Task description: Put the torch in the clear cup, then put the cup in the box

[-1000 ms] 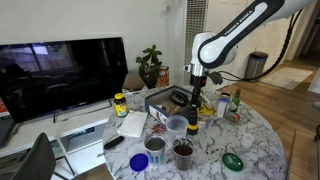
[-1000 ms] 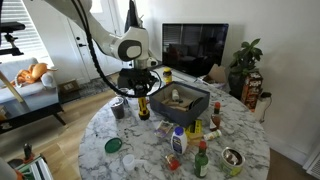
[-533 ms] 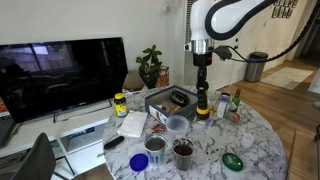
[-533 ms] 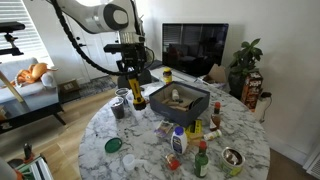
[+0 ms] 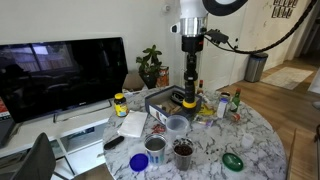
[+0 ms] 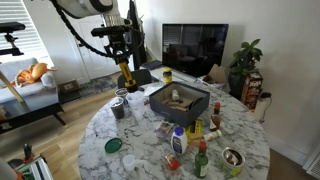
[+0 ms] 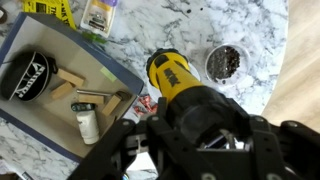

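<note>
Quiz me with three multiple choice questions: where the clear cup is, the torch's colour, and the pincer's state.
1. Where is the short clear plastic cup? A on the floor; B atop the television; C on the white marble table.
2. The stubby torch is: A yellow and black; B red; C white.
3. The pincer is: A open; B shut on the torch; C shut on a metal cup.
C, it stands on the marble; A, the wrist view shows it; B, the torch hangs in its grip above the table.

A home living room: a large television (image 5: 60, 75) on a low stand; a potted plant (image 5: 150, 65) beside it; wooden floor (image 5: 290, 105); a round marble surface (image 5: 262, 140) cluttered with household bits.
</note>
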You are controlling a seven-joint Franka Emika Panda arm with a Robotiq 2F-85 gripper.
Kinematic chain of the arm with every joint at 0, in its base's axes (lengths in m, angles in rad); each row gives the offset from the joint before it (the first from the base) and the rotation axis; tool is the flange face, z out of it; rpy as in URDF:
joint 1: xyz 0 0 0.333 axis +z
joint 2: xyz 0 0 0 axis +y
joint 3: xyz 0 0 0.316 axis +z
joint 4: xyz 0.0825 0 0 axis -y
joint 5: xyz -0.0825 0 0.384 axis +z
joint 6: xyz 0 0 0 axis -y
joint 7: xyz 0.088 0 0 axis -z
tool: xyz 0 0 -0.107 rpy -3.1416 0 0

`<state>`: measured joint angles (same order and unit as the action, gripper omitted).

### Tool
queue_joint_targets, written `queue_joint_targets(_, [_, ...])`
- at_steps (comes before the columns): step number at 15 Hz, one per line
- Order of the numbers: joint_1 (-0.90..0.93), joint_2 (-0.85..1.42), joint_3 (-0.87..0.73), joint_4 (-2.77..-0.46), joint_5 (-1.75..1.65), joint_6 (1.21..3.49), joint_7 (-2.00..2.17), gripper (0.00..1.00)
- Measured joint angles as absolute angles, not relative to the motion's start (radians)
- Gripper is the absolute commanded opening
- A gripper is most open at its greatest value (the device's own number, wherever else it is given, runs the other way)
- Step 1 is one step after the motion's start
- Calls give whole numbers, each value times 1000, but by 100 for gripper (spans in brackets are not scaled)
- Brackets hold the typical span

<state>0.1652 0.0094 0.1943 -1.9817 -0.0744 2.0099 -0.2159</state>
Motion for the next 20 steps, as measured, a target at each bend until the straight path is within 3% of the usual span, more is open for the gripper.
queue_joint_targets(11, [154, 206, 173, -1946, -76, 2259, -272, 34])
queue_joint_targets(20, [141, 301, 181, -1959, -4, 2294, -346, 34])
